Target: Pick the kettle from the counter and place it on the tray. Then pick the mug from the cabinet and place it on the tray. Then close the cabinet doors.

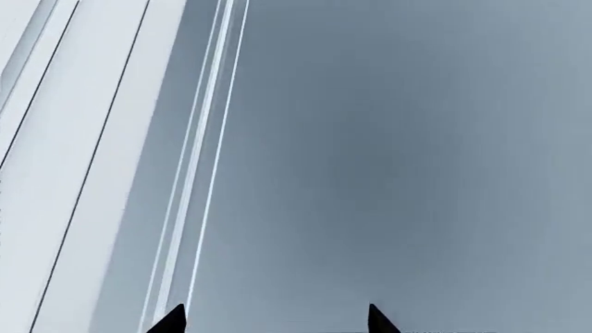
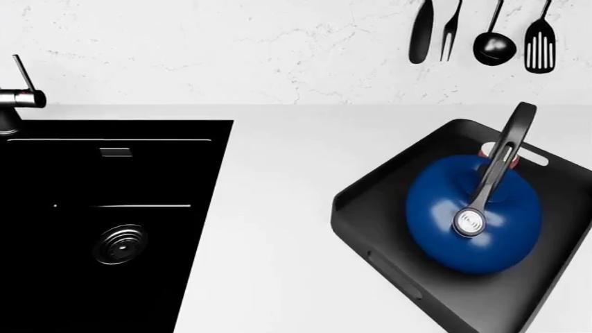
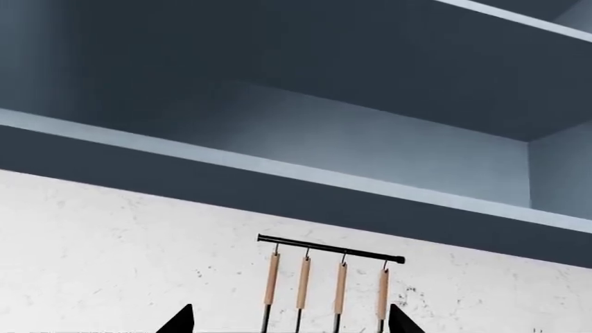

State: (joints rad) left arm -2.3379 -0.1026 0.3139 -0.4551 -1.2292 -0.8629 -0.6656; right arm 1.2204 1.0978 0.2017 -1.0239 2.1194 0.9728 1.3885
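Resting on white counter (image 2: 277,208), black tray (image 2: 370,222), marbled wall (image 2: 231,48), sink (image 2: 102,208)

One kettle (image 2: 472,215), deep blue, with one arched black handle (image 2: 504,156). One black tray (image 2: 370,215). One mug (image 2: 509,156), only a red-brown sliver showing behind the kettle. One black sink basin (image 2: 111,208) with one drain (image 2: 120,244) and one tap (image 2: 19,97). One white counter (image 2: 277,208). Four utensils (image 2: 481,35) hanging on the wall; in the right wrist view, four wooden handles (image 3: 324,281) on one rail (image 3: 331,249), seen between two dark fingertips (image 3: 176,320). Two cabinet shelves (image 3: 277,166) above those fingertips. Two fingertips (image 1: 171,320) in the left wrist view as well.
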